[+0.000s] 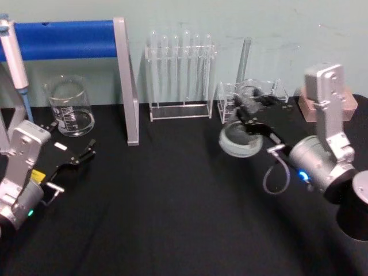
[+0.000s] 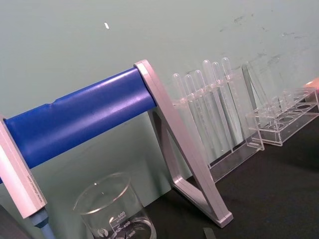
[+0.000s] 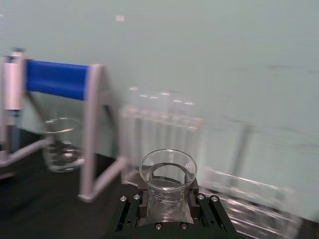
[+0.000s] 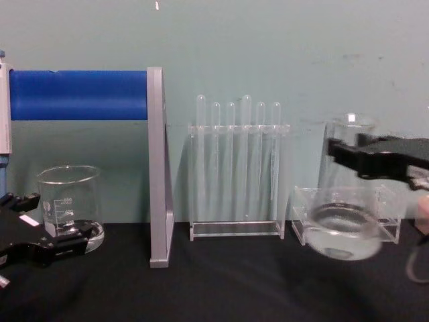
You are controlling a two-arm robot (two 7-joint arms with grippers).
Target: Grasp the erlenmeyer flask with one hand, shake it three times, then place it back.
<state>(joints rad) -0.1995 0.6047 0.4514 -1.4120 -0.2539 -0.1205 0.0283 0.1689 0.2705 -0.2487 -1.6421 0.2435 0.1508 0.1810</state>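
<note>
Along the far edge of the black tabletop [image 1: 172, 207], a glass beaker [image 1: 71, 108] sat near the left corner. A grey stand with a blue bar [image 1: 66, 39] stood just beside it. Mid-edge came an upright rack of test tubes [image 1: 181, 75], then a low clear rack [image 2: 286, 117] rightward.

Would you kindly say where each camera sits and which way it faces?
Head: high, looking down at the table; right gripper holds the erlenmeyer flask, left gripper open.
Chest: low, facing the wall; both grippers at its edges.
Left wrist: faces beaker and blue stand.
Right wrist: looks at the flask between its own fingers.
Head and chest share the test tube rack.
</note>
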